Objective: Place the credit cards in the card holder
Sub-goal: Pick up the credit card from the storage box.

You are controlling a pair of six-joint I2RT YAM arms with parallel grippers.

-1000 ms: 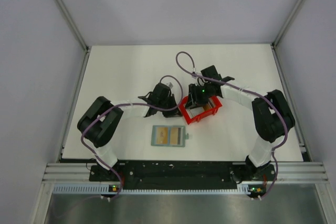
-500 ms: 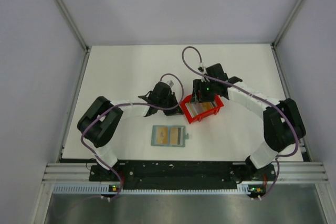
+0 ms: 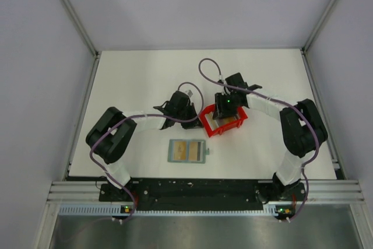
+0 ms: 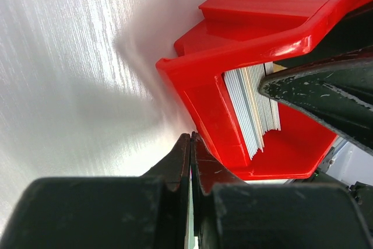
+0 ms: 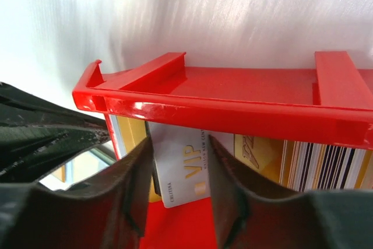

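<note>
The card holder [image 3: 187,151] lies open on the table near the arms, with tan cards showing in its pockets. Several credit cards [image 4: 253,109] stand on edge inside a red bin [image 3: 222,122]. My right gripper [image 5: 179,144] reaches down into the bin [image 5: 233,94]. Its fingers stand apart, one along each long edge of a whitish VIP card [image 5: 186,170]. Whether they press on it I cannot tell. My left gripper [image 4: 191,138] is shut on nothing, its tips low against the bin's outer wall [image 4: 204,103], left of the bin in the top view [image 3: 187,116].
Yellow and striped cards [image 5: 315,164] fill the rest of the bin. The right arm's dark finger [image 4: 326,94] shows above the stack in the left wrist view. White walls and metal rails [image 3: 87,103] border the table.
The right arm stretched out and rose half a second ago, then came back down into the bin with its jaws about as wide as before. The left arm and the card holder have not moved.
</note>
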